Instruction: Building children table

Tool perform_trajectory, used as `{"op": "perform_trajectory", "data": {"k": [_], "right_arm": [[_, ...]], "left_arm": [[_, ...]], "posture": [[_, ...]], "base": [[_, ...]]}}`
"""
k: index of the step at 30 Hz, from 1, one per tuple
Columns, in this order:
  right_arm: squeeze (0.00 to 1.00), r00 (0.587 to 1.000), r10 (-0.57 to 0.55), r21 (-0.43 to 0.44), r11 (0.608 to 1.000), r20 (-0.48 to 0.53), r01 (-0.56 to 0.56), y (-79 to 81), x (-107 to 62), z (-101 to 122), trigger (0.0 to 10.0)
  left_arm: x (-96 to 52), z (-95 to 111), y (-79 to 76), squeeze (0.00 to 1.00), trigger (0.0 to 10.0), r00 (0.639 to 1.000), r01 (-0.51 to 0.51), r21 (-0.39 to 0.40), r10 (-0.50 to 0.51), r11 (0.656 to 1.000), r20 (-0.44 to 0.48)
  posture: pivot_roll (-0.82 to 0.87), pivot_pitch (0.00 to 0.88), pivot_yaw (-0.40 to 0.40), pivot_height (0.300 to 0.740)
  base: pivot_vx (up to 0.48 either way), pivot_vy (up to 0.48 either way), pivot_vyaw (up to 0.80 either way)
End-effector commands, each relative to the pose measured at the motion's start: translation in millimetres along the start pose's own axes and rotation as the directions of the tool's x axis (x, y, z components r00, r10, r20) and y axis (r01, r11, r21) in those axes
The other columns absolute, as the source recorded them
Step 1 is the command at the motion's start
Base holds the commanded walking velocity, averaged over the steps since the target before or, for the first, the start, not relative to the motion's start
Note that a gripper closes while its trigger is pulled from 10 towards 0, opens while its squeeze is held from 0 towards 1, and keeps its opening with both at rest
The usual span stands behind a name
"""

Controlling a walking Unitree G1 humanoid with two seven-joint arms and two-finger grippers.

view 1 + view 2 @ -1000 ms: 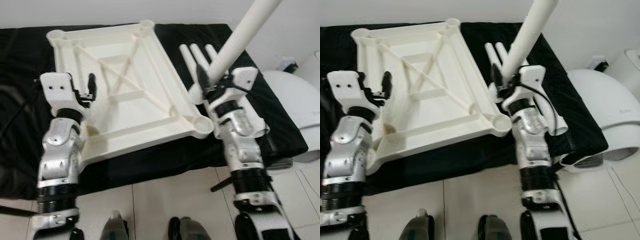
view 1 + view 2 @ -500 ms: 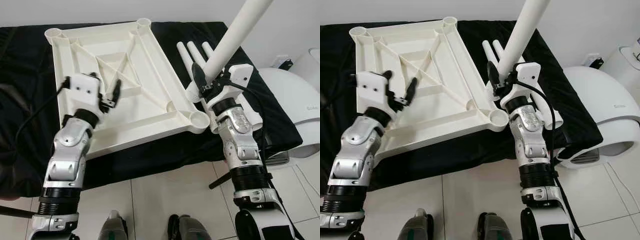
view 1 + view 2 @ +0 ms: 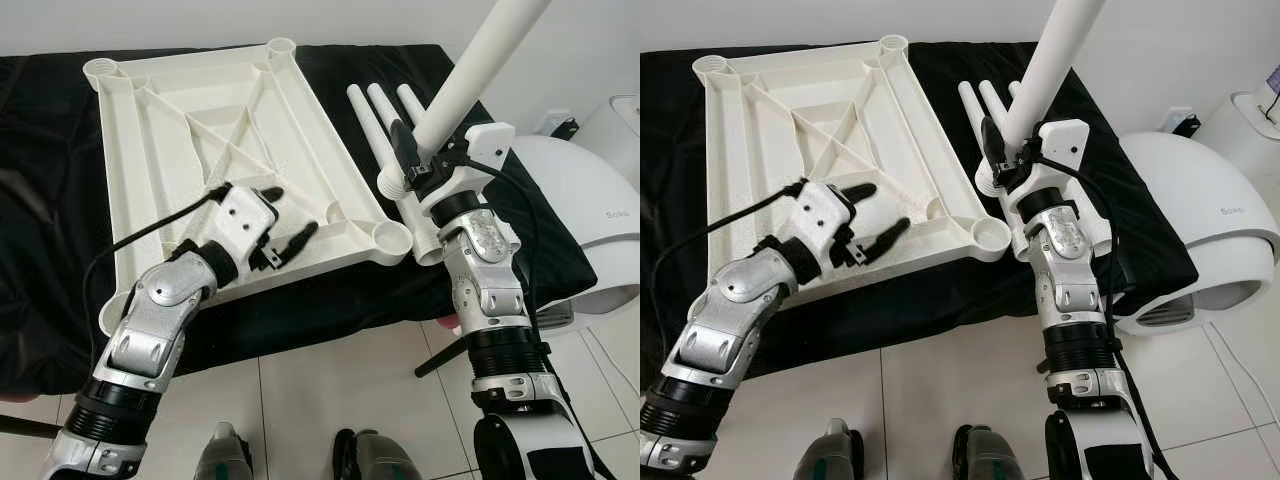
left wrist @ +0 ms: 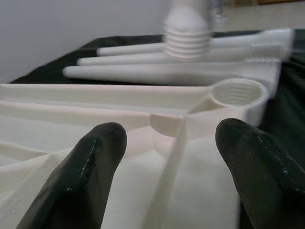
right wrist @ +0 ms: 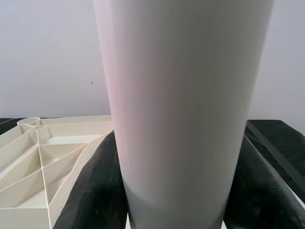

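A white plastic table top [image 3: 330, 130] lies upside down on a black cloth. My left gripper [image 3: 291, 211] hovers open over its near right part, its fingers [image 4: 90, 162] pointing at the threaded corner socket [image 3: 390, 233]. My right gripper [image 3: 420, 160] is shut on a white table leg [image 3: 480, 65] that slants up to the right. The leg's threaded end [image 3: 390, 183] hangs just above and behind that socket [image 4: 238, 93]. Three more legs [image 3: 370, 115] lie side by side on the cloth right of the table top.
The black cloth [image 3: 40, 200] covers a low surface against a white wall. A rounded white appliance [image 3: 590, 200] stands at the right. Tiled floor [image 3: 320, 390] lies in front, with my feet [image 3: 230, 455] at the bottom edge. A dark rod [image 3: 440, 358] pokes out beside my right arm.
My left gripper has swung from the table top's left edge across to its near right part, towards the corner socket. The right gripper still holds the leg, barely shifted.
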State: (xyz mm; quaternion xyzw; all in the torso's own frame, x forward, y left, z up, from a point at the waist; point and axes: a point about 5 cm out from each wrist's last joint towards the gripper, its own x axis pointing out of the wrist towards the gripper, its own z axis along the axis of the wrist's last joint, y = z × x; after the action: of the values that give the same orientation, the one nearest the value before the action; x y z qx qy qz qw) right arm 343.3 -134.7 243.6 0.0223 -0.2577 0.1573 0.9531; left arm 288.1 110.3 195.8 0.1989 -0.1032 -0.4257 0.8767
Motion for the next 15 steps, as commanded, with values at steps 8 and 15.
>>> {"op": "perform_trajectory", "data": {"k": [8,15], "right_arm": [[0.0,0.999,-0.013,-0.029,0.999,0.034,0.014,-6.4,2.8,8,10.0],[0.0,0.999,-0.017,-0.034,0.999,0.039,0.019,-7.1,2.1,10,10.0]], "left_arm": [[8.5,-15,-22.8,0.0,10.0,0.974,0.209,0.06,-0.202,0.976,-0.099],[15.8,-19,-25.4,0.0,10.0,0.963,0.247,0.066,-0.237,0.967,-0.128]], "posture": [[0.05,0.169,-0.049,0.74],[0.05,0.171,-0.045,0.74]], "base": [[0.0,0.0,0.0],[0.0,0.0,0.0]]}}
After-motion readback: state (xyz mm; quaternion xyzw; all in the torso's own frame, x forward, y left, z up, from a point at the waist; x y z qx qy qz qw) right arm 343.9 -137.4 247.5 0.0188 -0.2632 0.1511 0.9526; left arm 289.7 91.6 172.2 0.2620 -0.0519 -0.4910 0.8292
